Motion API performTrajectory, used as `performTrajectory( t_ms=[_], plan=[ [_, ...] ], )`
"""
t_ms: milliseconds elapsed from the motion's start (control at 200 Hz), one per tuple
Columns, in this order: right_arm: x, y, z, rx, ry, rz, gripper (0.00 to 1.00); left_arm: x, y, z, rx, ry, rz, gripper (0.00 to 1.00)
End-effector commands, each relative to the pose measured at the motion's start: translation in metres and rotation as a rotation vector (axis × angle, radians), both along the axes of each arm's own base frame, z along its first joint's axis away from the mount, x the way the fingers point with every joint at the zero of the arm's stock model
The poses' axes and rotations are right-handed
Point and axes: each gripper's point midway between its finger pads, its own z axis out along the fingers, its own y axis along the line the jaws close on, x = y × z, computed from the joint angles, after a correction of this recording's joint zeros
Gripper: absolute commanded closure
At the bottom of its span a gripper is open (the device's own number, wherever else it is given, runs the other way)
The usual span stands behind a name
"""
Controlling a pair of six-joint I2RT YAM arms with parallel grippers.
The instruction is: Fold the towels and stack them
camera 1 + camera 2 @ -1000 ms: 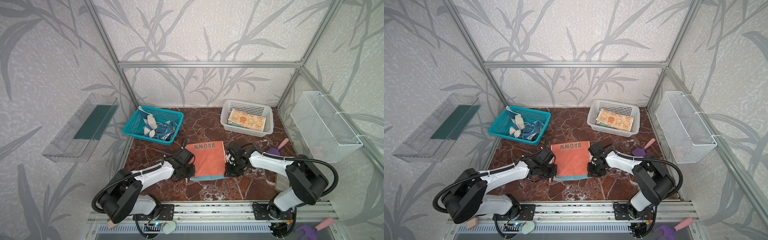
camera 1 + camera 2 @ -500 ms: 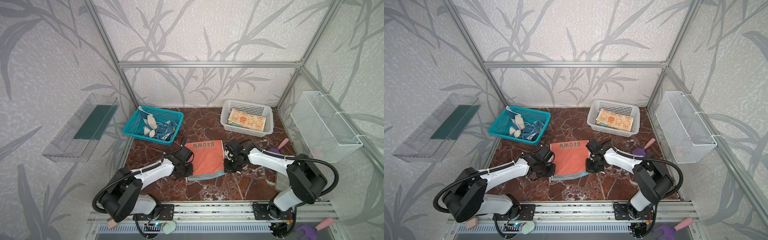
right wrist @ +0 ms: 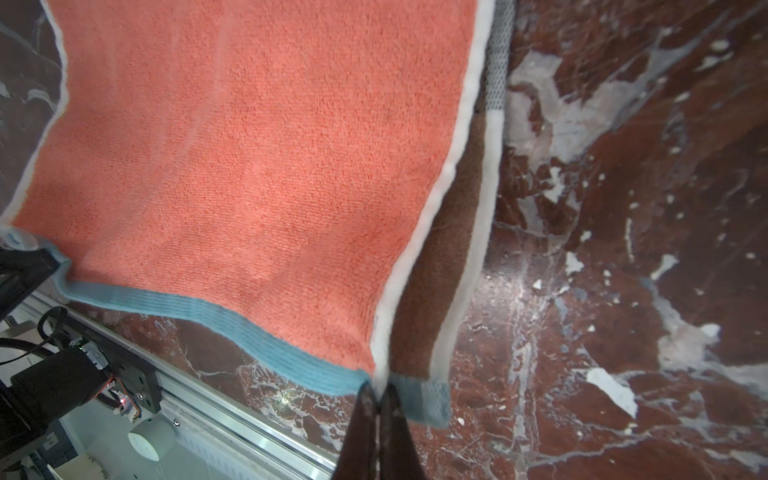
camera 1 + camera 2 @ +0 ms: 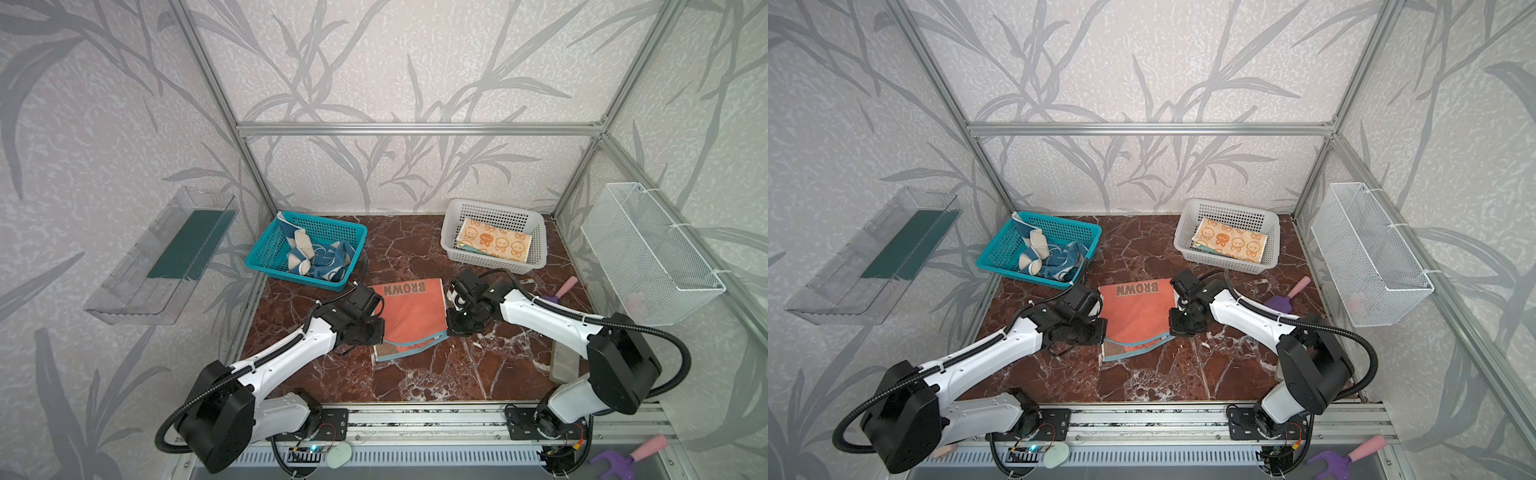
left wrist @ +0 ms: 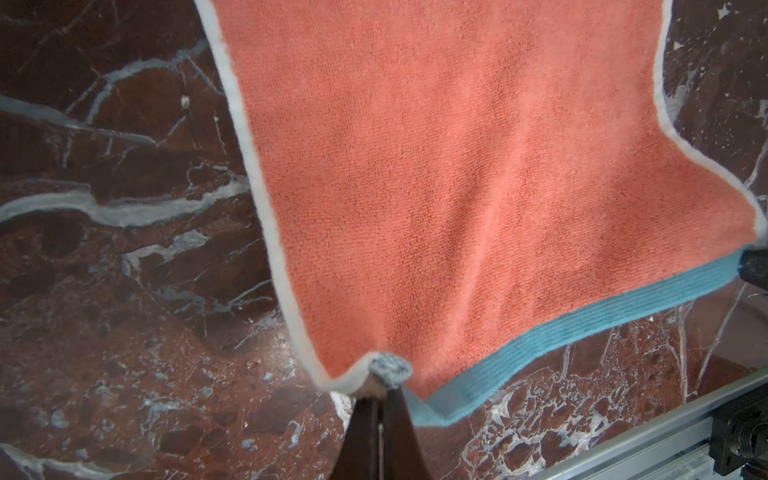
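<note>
Mid-fold, left fingers and right fingers pinch the coral towel by its 6 o'clock corners; next, likely laying them back down toward 6 o'clock and letting go.

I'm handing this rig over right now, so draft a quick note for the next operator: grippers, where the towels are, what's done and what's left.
Left gripper: shut on a near corner of the coral towel.
Right gripper: shut on its other near corner; that edge looks raised off the table, the BROWN end lies flat.
Done: cream towel folded in the white basket.
Left: finish folding the coral towel, stack it; then the crumpled blue towels in the teal basket.
</note>
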Motion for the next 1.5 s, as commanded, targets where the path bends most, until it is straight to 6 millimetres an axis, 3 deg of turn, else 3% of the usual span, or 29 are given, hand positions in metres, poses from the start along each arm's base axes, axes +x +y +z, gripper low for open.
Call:
performTrajectory(
  t_ms=[0, 125, 215, 295, 500, 745, 925, 1170, 1240, 1390, 1494],
  plan=[
    [-0.014, -0.008, -0.009, -0.031, 0.043, 0.023, 1.0, -0.006, 0.006, -0.01, 0.028, 0.039, 0.003, 1.0],
    [-0.02, -0.011, -0.022, -0.036, 0.071, 0.016, 1.0, -0.01, 0.001, -0.026, 0.005, 0.075, 0.008, 1.0],
    [-0.023, -0.013, -0.027, -0.048, 0.082, 0.014, 0.9, -0.013, 0.0, -0.038, -0.002, 0.101, 0.014, 1.0],
    [-0.023, -0.012, -0.028, -0.043, 0.084, 0.009, 0.87, -0.016, 0.0, -0.045, -0.001, 0.119, 0.015, 1.0],
    [-0.02, -0.009, -0.027, -0.031, 0.081, 0.001, 0.85, -0.015, -0.002, -0.047, -0.004, 0.121, 0.014, 1.0],
    [-0.019, -0.007, -0.04, -0.045, 0.105, 0.004, 0.7, -0.015, -0.003, -0.048, -0.008, 0.125, 0.013, 1.0],
    [-0.013, -0.002, -0.043, -0.048, 0.106, 0.016, 0.7, -0.014, -0.003, -0.048, -0.008, 0.125, 0.012, 1.0],
    [-0.009, 0.005, -0.047, -0.033, 0.119, 0.026, 0.74, -0.016, -0.001, -0.047, 0.0, 0.126, 0.01, 1.0],
    [-0.01, 0.007, -0.047, -0.025, 0.121, 0.026, 0.79, -0.016, -0.001, -0.047, -0.001, 0.126, 0.012, 1.0],
    [-0.008, 0.009, -0.038, -0.006, 0.104, 0.029, 1.0, -0.016, -0.001, -0.044, -0.002, 0.123, 0.013, 1.0],
    [-0.004, 0.01, -0.023, 0.004, 0.072, 0.032, 1.0, -0.014, 0.0, -0.037, 0.002, 0.109, 0.013, 1.0]
  ],
)
